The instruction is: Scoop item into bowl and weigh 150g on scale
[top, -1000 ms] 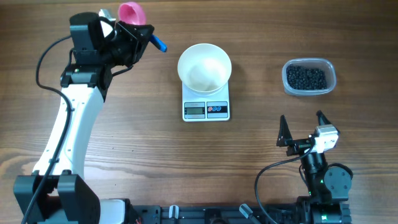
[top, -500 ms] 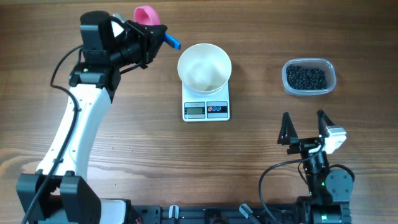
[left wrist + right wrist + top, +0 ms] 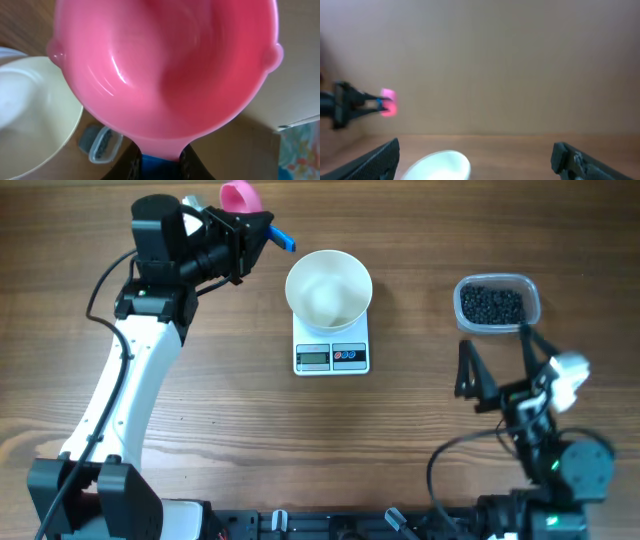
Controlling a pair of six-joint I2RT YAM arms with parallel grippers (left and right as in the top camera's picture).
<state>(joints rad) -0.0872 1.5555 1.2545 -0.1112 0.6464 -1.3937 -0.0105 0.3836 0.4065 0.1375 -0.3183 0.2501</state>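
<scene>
Pink scoop pinched between left fingers; right fingers spread wide.

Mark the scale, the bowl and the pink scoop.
scale (image 3: 332, 358), overhead view, front panel beside the display.
bowl (image 3: 329, 288), overhead view, bare inner floor.
pink scoop (image 3: 165, 65), left wrist view, inside of its cup.

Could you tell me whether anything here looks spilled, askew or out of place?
Nothing stands out: the bowl sits upright on the scale, the beads all lie inside their clear tub, and the table shows no spill.
</scene>
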